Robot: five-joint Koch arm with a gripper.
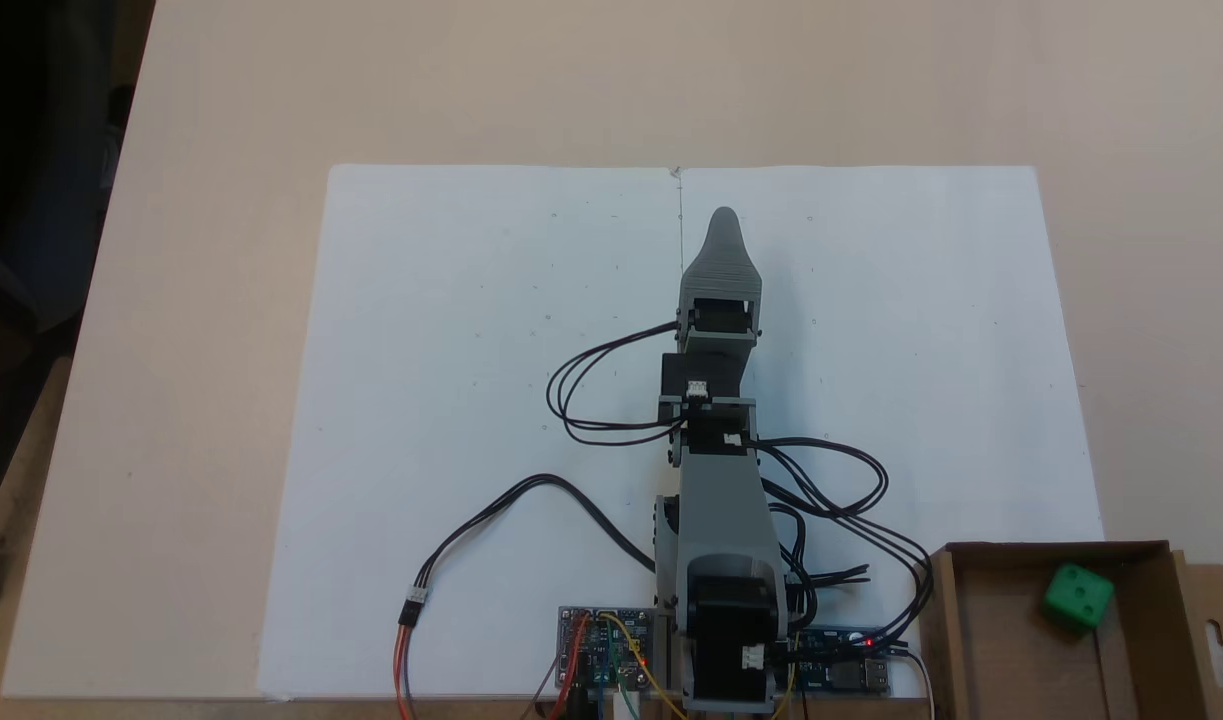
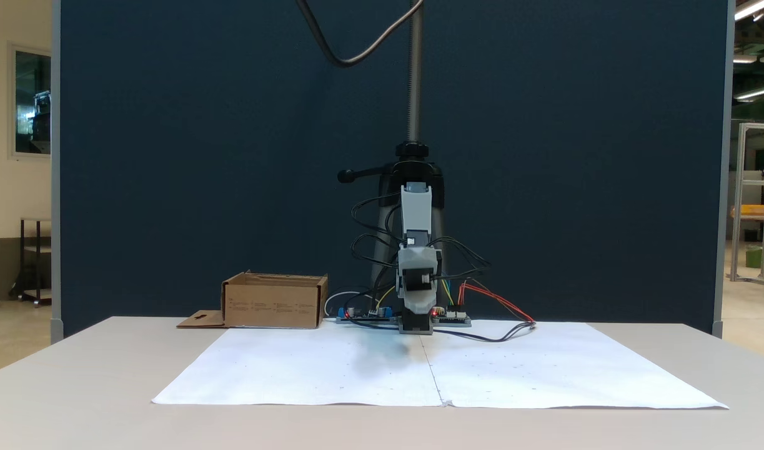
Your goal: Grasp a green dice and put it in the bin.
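The green dice [image 1: 1077, 597] lies inside the brown cardboard bin [image 1: 1056, 547] at the bottom right of a fixed view, near its far wall. The other fixed view has the bin [image 2: 274, 307] left of the arm, and its walls hide the dice there. My gripper [image 1: 723, 225] points away from the base over the middle of the white paper, far from the bin. Nothing is seen in it. Its jaws lie one behind the other, so only the ribbed grey top jaw shows. The arm [image 2: 416, 212] faces the camera head-on.
Two white paper sheets [image 1: 471, 400] cover the table's middle. Circuit boards [image 1: 606, 645] and looping black cables [image 1: 591, 400] sit at the arm's base. The bin's flap [image 1: 1216, 640] with a keyhole slot sticks out sideways. A tripod stand [image 2: 413, 156] rises behind the arm.
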